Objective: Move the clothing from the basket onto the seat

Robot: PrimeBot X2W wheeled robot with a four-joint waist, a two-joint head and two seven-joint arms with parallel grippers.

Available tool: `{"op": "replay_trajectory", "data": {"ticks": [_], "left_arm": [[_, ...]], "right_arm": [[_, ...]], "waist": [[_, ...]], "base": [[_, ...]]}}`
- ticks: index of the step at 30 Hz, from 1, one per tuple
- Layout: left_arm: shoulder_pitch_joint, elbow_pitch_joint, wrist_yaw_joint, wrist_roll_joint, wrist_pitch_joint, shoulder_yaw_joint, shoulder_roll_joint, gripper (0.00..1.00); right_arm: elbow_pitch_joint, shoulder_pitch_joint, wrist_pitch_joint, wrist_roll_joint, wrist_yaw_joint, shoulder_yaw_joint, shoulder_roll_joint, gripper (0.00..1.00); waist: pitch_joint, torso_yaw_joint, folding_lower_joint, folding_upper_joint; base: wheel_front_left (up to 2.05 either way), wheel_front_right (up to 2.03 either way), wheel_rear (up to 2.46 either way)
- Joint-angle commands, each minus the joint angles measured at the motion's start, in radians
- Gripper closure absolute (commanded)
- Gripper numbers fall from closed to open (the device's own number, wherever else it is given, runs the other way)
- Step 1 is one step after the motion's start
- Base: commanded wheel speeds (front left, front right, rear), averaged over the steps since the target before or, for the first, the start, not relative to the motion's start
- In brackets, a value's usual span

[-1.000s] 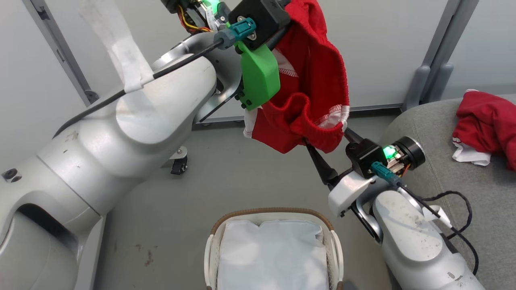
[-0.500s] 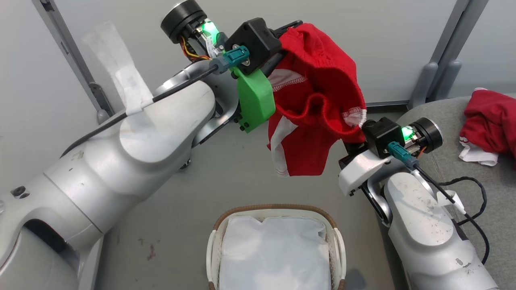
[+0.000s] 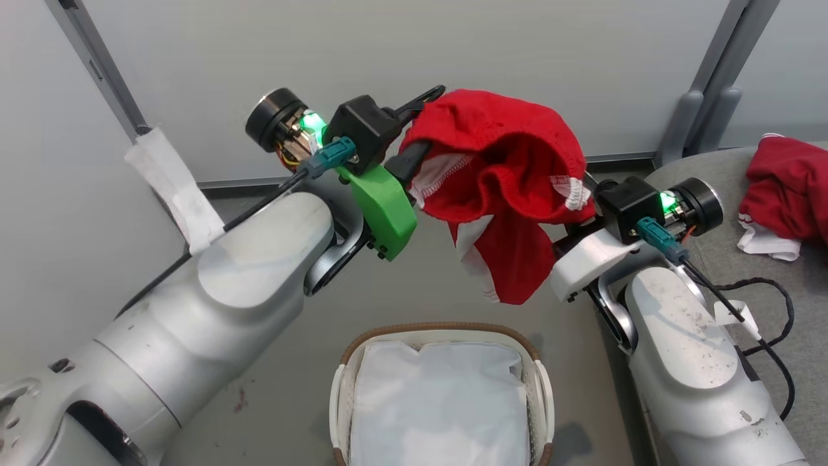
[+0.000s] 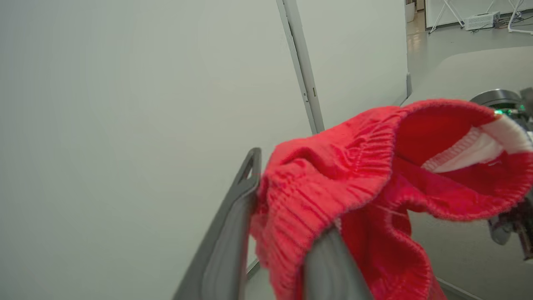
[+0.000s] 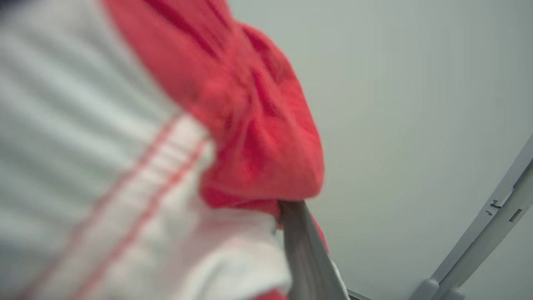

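- Opening on the gathered elastic waistband of the red shorts (image 3: pixel 511 162): left hand (image 3: pixel 420 126), raised high near the middle of the head view, a thick fold of the band between its two dark fingers (image 4: pixel 233 233).
- Stretched from there across to the right hand (image 3: pixel 585 194), well clear of the basket (image 3: pixel 440 328) and hanging in the air above the grey floor (image 3: pixel 284 336).
- Drooping between the two arms: one leg of the shorts, its white side panel turned toward the camera.
- Cannot tell whether the right hand pinches the fabric or merely hooks it. Buried under the cloth in the head view. In the blurred right wrist view, just one finger (image 5: pixel 300 241), tip running up into a red fold, the other covered by white striped cloth.
- At the bottom of the head view, upright on the floor: the white perforated basket with its brown woven rim, a smooth white liner (image 3: pixel 440 401) lying inside.
- At the right edge: the grey seat (image 3: pixel 808 362), with a second red garment (image 3: pixel 786 188) crumpled on it, white trim showing, well apart from the held shorts.
- Looping over the seat beside the right forearm: a black cable (image 3: pixel 779 304).
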Motion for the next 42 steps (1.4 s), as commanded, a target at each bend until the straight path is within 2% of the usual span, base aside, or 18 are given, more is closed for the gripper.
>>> {"op": "replay_trajectory", "data": {"ticks": [1,7,10,23,34,42], "left_arm": [[0.033,0.008,0.010,0.002,-0.011,0.011,-0.003,0.00],[0.151,-0.003,0.037,0.034,-0.021,0.088,-0.013,0.00],[0.240,-0.030,0.045,0.061,-0.019,0.160,-0.027,0.00],[0.514,-0.027,-0.008,0.169,-0.019,0.377,-0.089,0.00],[0.645,-0.008,-0.044,0.285,-0.019,0.485,-0.126,0.00],[0.684,-0.010,-0.057,0.335,-0.019,0.534,-0.157,0.00]], "right_arm": [[-0.012,-0.013,0.000,0.001,-0.001,-0.012,-0.004,1.00],[-0.024,-0.007,0.000,-0.023,-0.001,-0.060,-0.004,1.00],[-0.020,-0.004,0.000,-0.051,-0.001,-0.093,-0.003,1.00],[-0.015,0.009,0.000,-0.134,-0.001,-0.213,-0.004,1.00],[-0.027,0.031,0.000,-0.154,-0.001,-0.277,-0.004,1.00],[-0.014,0.032,0.000,-0.147,-0.001,-0.267,-0.004,1.00]], "waist": [[0.003,0.000,0.0000,0.0000],[0.018,0.001,0.0000,0.0000],[0.030,0.006,0.0000,0.0000],[0.056,-0.009,0.0000,0.0000],[0.055,-0.027,0.0000,0.0000],[0.051,-0.073,0.0000,0.0000]], "base": [[0.00,0.00,0.00],[0.00,0.00,0.00],[0.00,0.00,0.00],[0.00,0.00,0.00],[0.00,0.00,0.00],[0.00,0.00,0.00]]}}
